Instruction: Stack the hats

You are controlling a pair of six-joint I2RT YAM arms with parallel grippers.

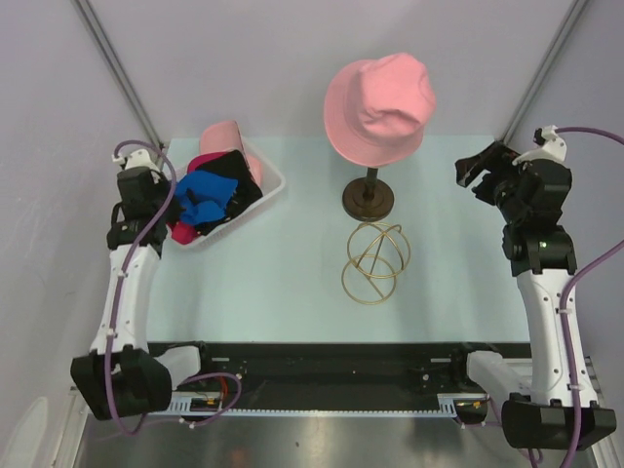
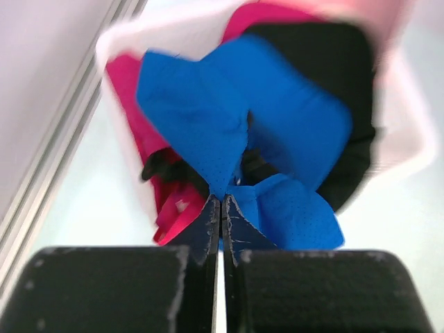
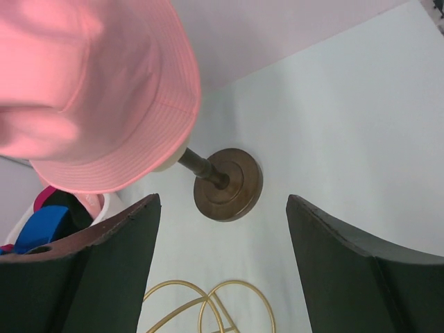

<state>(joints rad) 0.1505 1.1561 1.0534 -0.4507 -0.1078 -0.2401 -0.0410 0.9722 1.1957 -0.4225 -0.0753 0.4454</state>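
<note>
Fingers (image 2: 201, 239) of the left gripper (image 2: 222, 201) press shut on a fold of the blue cap (image 2: 277, 118), which lies over the magenta cap (image 2: 135, 104) in the white basket (image 1: 277, 186) just ahead, while the right gripper (image 3: 223, 201) gapes wide and empty, the pink bucket hat (image 3: 90, 90) sitting on its stand (image 3: 232, 186) ahead to its left.

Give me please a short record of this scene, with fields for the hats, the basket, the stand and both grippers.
displayed hat: salmon-pink bucket hat, on a stand with a dark round base
container: white basket, far left of the table
hats in it: blue cap on top, magenta cap, light-pink cap at the far side
other: gold wire object, on the table before the stand
left gripper: shut, pinching the blue cap over the basket
right gripper: open, empty, facing the stand
</note>
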